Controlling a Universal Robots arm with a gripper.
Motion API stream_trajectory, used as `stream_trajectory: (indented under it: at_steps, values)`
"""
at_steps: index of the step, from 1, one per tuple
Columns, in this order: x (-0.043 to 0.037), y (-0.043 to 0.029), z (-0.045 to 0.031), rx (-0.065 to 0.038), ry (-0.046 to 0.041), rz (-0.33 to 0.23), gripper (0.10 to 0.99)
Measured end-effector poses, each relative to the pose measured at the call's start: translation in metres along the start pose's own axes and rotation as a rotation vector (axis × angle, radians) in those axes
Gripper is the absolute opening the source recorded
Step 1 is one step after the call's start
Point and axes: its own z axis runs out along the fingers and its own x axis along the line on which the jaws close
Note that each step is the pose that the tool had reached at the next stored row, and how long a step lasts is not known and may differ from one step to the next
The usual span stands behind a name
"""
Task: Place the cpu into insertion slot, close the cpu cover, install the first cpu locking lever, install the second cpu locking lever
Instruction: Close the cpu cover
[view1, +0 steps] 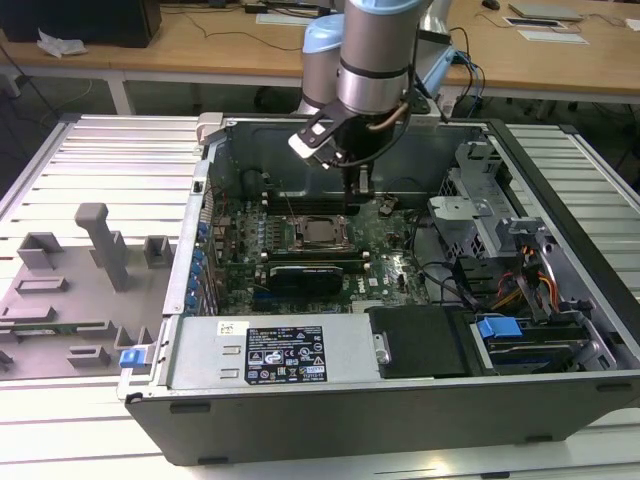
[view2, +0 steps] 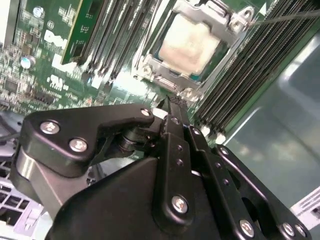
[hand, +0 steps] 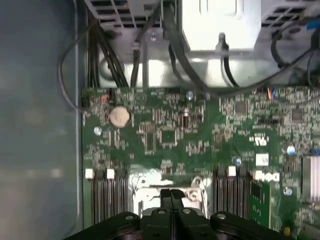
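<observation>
The cpu (view2: 192, 42) lies in its socket on the green board (view1: 395, 250), its pale metal top showing through the window of the cpu cover (view2: 150, 64), which lies flat around it. In the exterior view the cpu (view1: 322, 235) sits mid-board inside the open computer case. My gripper (view1: 358, 192) hangs just above the socket's far edge, toward the exterior view's right. Its black fingers are pressed together with nothing between them, as both wrist views show: gripper (view2: 171, 104), gripper (hand: 171, 193). A thin metal lever (view2: 290, 16) runs out from one corner of the socket.
Memory slots (view2: 250, 75) flank the socket on both sides. Black cables (hand: 115, 60) hang along the case wall beyond the board. A drive cage (view1: 470, 215) and a black box (view1: 425, 340) fill the exterior view's right. A grey fixture (view1: 100, 245) stands outside the case.
</observation>
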Motion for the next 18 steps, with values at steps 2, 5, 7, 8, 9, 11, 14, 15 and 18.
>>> stream_trajectory:
  at_steps: [2, 5, 7, 8, 9, 11, 14, 15, 18]
  values:
    - [-0.0006, -0.0087, 0.0010, -0.001, -0.0002, 0.000, 0.106]
    - [-0.0047, -0.0191, 0.0032, -0.010, 0.0001, 0.000, 0.106]
    - [-0.0072, -0.0234, 0.0043, -0.012, 0.0002, 0.000, 0.106]
    - [-0.0077, -0.0247, 0.0048, -0.012, 0.0002, 0.000, 0.106]
    - [-0.0080, -0.0261, 0.0054, -0.013, 0.0003, 0.000, 0.106]
    - [-0.0083, -0.0301, 0.0072, -0.013, 0.0002, 0.000, 0.106]
    - [-0.0084, -0.0390, 0.0116, -0.018, 0.0002, 0.000, 0.106]
    - [-0.0085, -0.0430, 0.0132, -0.021, 0.0001, 0.000, 0.106]
    - [-0.0085, -0.0458, 0.0138, -0.027, 0.0006, 0.000, 0.106]
